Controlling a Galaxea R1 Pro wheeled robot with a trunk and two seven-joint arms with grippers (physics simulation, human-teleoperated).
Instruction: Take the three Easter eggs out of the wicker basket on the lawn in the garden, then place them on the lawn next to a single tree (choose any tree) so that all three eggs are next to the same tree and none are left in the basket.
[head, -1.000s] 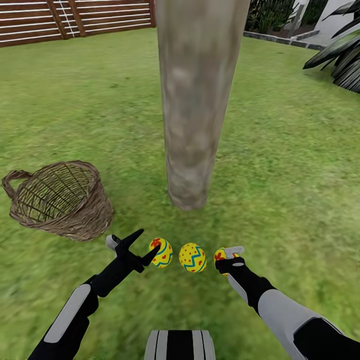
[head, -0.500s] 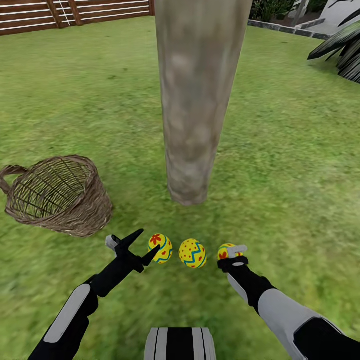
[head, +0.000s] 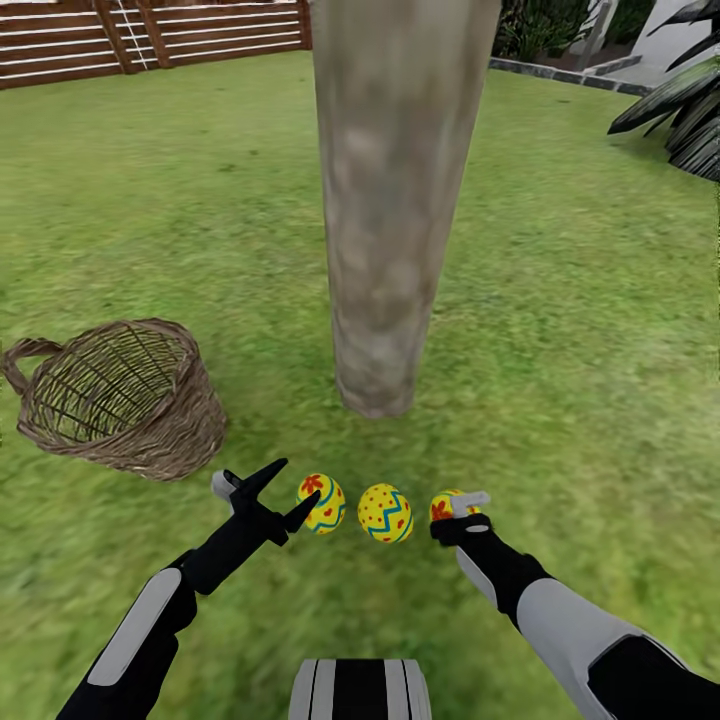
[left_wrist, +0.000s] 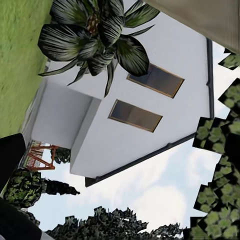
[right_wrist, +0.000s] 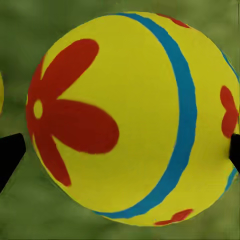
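The right gripper (head: 452, 507) pinches a third egg (right_wrist: 132, 117) low over the lawn (head: 560, 330). The left gripper (head: 282, 490), fingers spread and empty, sits beside two eggs (head: 322, 503) lying between both grippers, before the tree (head: 385, 220).

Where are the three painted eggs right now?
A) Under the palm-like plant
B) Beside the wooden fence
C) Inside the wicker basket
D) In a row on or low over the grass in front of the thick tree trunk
D: the three eggs are in a row, two on the lawn and one in the right gripper, just in front of the tree trunk, while the wicker basket stands apart with no egg visible in it.
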